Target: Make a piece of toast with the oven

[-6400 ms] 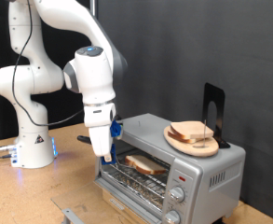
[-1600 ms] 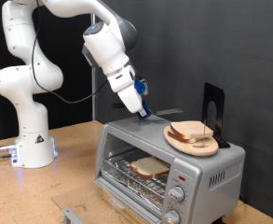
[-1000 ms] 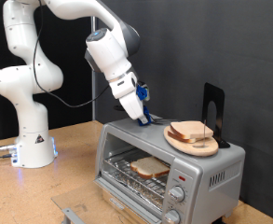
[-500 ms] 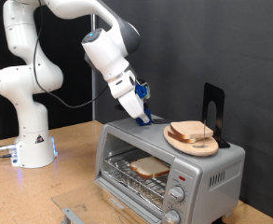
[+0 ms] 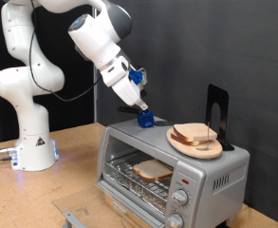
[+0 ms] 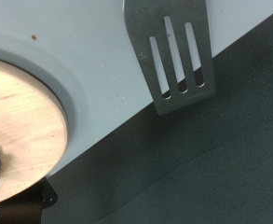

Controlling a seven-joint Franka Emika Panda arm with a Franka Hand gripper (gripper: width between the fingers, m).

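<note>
The piece of toast (image 5: 153, 170) lies on the wire rack inside the silver oven (image 5: 214, 176). A blue-handled metal spatula (image 5: 146, 119) rests on the oven's top, and its slotted blade (image 6: 170, 56) reaches past the back edge. My gripper (image 5: 139, 101) hangs just above the blue handle, apart from it, open and with nothing between its fingers. The fingers do not show in the wrist view.
A round wooden plate (image 5: 181, 144) piled with bread slices (image 5: 197, 134) sits on the oven top, and the plate's rim (image 6: 29, 140) also shows in the wrist view. A black upright stand (image 5: 216, 106) is behind it. Knobs (image 5: 183, 180) line the oven's front. The robot base (image 5: 32, 147) stands at the exterior view's left.
The gripper carried the spatula down onto the oven top, let it go, and has risen up and towards the exterior view's left. The blue handle stays on the oven.
</note>
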